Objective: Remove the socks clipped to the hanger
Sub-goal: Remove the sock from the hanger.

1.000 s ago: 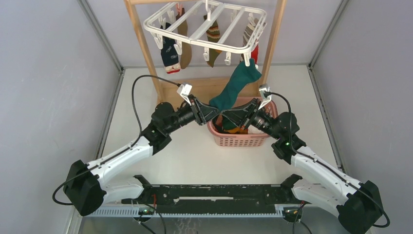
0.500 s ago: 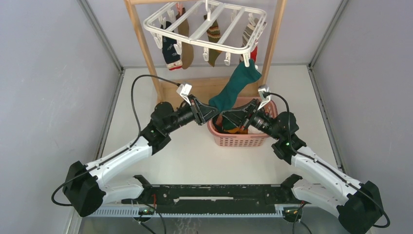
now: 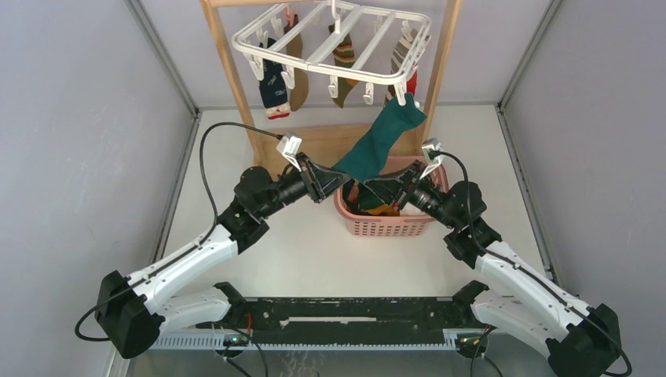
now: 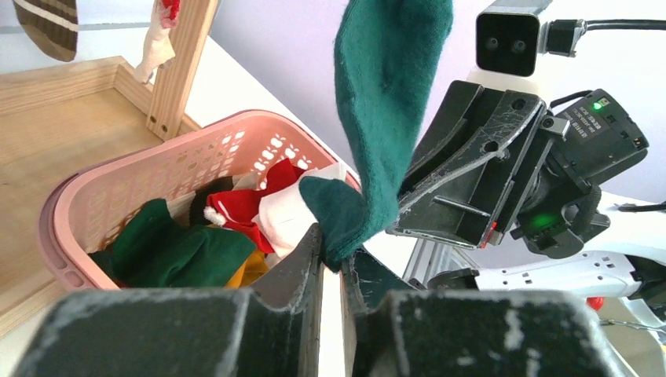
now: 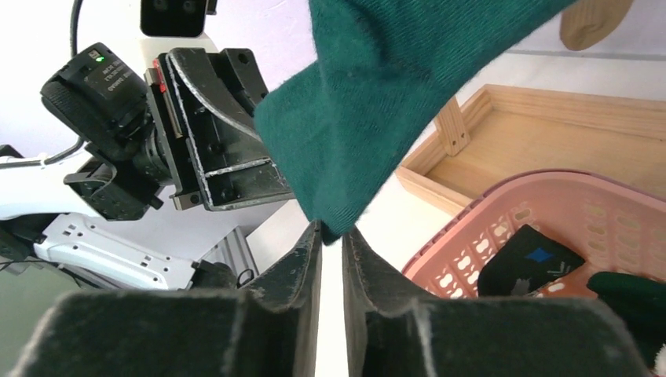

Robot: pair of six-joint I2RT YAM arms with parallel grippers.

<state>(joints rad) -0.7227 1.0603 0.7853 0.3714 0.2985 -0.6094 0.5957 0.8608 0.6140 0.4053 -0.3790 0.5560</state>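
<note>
Pinching teal sock (image 3: 377,145) by toe in left claw (image 3: 343,177), stretched up-right toward hanger (image 3: 353,74) clip (right claw (image 3: 363,187) adjacent, grip unclear).

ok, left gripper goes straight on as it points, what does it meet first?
The teal sock, already at the tips of the left gripper; just behind it, likely the right gripper, depth unclear.

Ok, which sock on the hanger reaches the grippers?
The teal sock, clipped at the hanger's front right corner. It alone stretches down to the left gripper, which pinches its end; the others hang free.
</note>
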